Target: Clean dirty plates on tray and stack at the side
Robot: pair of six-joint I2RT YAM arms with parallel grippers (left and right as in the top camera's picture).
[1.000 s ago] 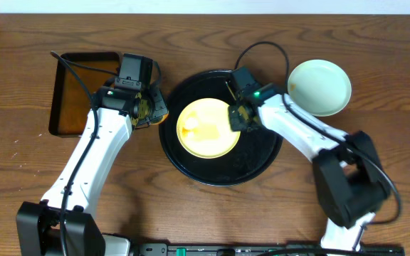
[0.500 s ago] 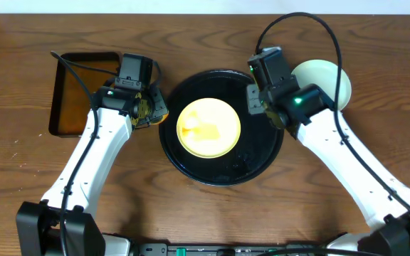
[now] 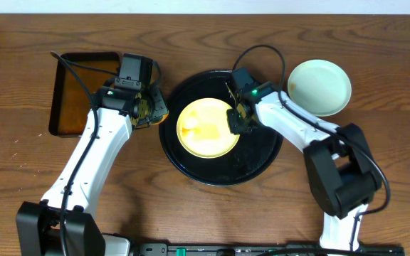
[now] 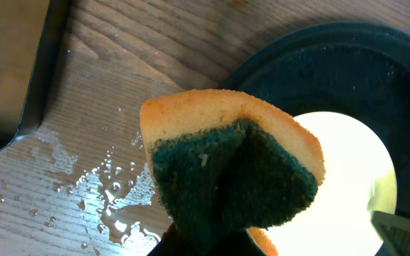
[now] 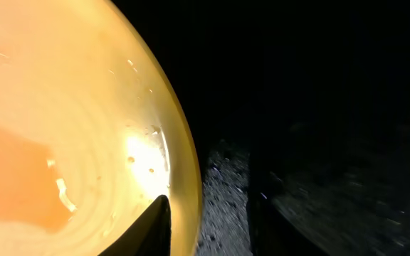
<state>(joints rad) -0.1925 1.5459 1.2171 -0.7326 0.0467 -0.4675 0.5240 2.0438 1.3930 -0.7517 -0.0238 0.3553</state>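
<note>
A pale yellow plate (image 3: 207, 128) with an orange smear lies in the middle of the round black tray (image 3: 251, 167). My right gripper (image 3: 235, 119) is low at the plate's right rim. In the right wrist view the gripper (image 5: 208, 220) is open and straddles the rim of the plate (image 5: 62, 128): one finger (image 5: 155, 231) is inside it, the other over the tray (image 5: 223, 181). My left gripper (image 3: 150, 110) is shut on a green-orange sponge (image 4: 233, 171), held above the table just left of the tray (image 4: 319, 64). A mint plate (image 3: 319, 87) sits on the table right of the tray.
A rectangular black pan (image 3: 62, 89) with brown liquid stands at the far left, and its corner shows in the left wrist view (image 4: 38, 92). Water drops (image 4: 112, 206) lie on the wood beside it. The right arm's cable loops over the tray's far rim.
Half a second ago the right gripper was up over the tray's far right rim; now it is back down at the yellow plate's right rim. The left arm and sponge have not moved.
</note>
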